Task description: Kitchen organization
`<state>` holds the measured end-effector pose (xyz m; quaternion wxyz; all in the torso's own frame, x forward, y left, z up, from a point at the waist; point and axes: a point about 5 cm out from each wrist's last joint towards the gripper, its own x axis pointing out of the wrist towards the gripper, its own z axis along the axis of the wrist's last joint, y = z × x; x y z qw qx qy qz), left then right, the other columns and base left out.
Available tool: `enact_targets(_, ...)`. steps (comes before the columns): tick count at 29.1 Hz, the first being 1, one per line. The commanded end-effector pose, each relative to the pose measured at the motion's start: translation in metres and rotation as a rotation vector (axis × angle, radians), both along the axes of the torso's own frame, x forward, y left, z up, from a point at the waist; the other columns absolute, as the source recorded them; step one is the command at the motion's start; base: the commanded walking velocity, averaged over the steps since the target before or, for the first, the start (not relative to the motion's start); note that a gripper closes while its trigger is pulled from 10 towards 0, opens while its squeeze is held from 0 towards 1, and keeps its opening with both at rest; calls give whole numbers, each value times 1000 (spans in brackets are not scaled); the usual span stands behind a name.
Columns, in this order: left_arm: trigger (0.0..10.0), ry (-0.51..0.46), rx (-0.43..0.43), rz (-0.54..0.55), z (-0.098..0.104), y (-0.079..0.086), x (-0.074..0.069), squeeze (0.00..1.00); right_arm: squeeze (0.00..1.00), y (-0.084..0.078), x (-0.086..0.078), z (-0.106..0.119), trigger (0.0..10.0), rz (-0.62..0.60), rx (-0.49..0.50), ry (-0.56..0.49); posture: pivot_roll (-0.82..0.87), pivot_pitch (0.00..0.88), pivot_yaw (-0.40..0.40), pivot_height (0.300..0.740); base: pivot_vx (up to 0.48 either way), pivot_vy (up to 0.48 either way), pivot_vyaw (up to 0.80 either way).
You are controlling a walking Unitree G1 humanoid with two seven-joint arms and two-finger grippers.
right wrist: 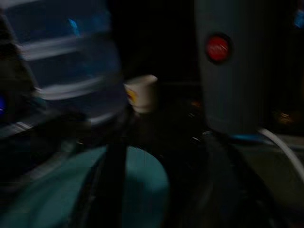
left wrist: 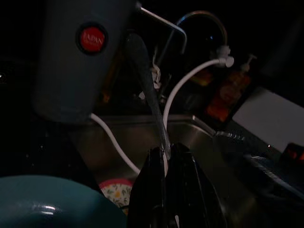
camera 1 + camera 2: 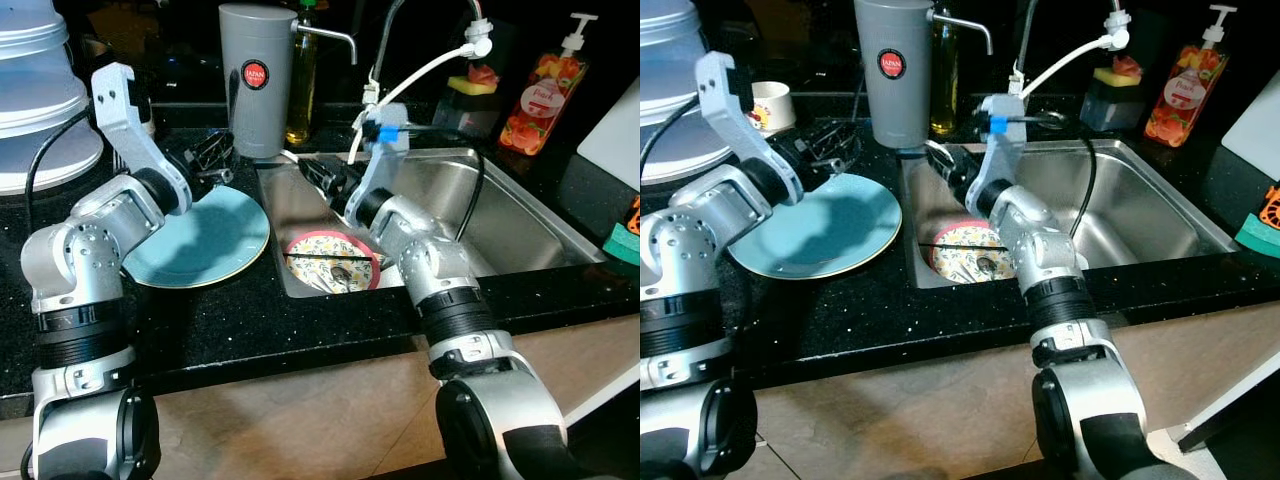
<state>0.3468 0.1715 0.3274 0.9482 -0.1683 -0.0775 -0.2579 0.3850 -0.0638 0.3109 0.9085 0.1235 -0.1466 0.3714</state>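
One teal plate point(image 3: 205, 240) lies on the black bench point(image 3: 250, 320) beside the steel sink point(image 3: 520, 215), where one patterned, red-rimmed plate point(image 3: 330, 262) rests. The left tool point(image 3: 213, 155), above the teal plate's far edge, is clamped on one metal utensil point(image 2: 147, 90). The right tool point(image 3: 322, 175) hovers over the sink's left end, its fingers' state unclear. One grey canister point(image 3: 256, 75) stands behind.

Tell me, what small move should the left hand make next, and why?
Probably swing the left hand rightward over the sink. It is shut on a slender metal utensil near the blue plate, and the patterned bowl in the sink already holds chopsticks, so the utensil likely belongs there.
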Motion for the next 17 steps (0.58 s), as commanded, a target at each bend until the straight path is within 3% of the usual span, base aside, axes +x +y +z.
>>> enact_targets(1, 0, -12, 45, 16, -4, -3, 0, 0, 1000, 2, -8, 5, 10000, 61, 46, 1, -30, 97, -47, 740, 0, 0, 0)
enact_targets(5, 0, -19, 72, 26, -5, -3, 0, 0, 1000, 6, -14, 9, 10000, 95, 50, -12, -30, 98, -46, 740, 0, 0, 0)
enact_targets(6, 0, -18, 69, 25, -5, -4, 0, 0, 35, 8, -16, 9, 10000, 108, 46, -16, -31, 98, -45, 740, 0, 0, 0)
enact_targets(7, 0, -17, 65, 24, -5, -4, -1, 0, 0, 10, -18, 9, 10000, 118, 41, -18, -32, 99, -43, 740, 0, 0, 0)
enact_targets(9, 0, -16, 63, 7, -6, -6, -1, 0, 0, 15, -24, 7, 10000, 162, 26, -23, -32, 99, -43, 740, 0, 0, 0)
enact_targets(10, 0, -30, 59, -40, -6, -9, -4, 0, 1000, 16, -25, 6, 10000, 170, 20, -21, -31, 99, -42, 740, 0, 0, 0)
enact_targets(12, 0, -70, 24, -149, -4, -14, -11, 0, 1000, 16, -26, 4, 10000, 175, 14, -14, -29, 98, -43, 740, 0, 0, 0)
enact_targets(13, 0, -70, 24, -149, -4, -14, -11, 0, 1000, 16, -26, 4, 10000, 175, 14, -14, -29, 98, -43, 740, 0, 0, 0)
enact_targets(16, 0, -120, -166, -272, 1, -12, -20, 0, 1000, 15, -26, 5, 10000, 168, 15, -8, -29, 99, -42, 740, 0, 0, 0)
enact_targets(17, 0, -120, -166, -272, 1, -12, -20, 0, 1000, 15, -26, 5, 10000, 168, 15, -8, -29, 99, -42, 740, 0, 0, 0)
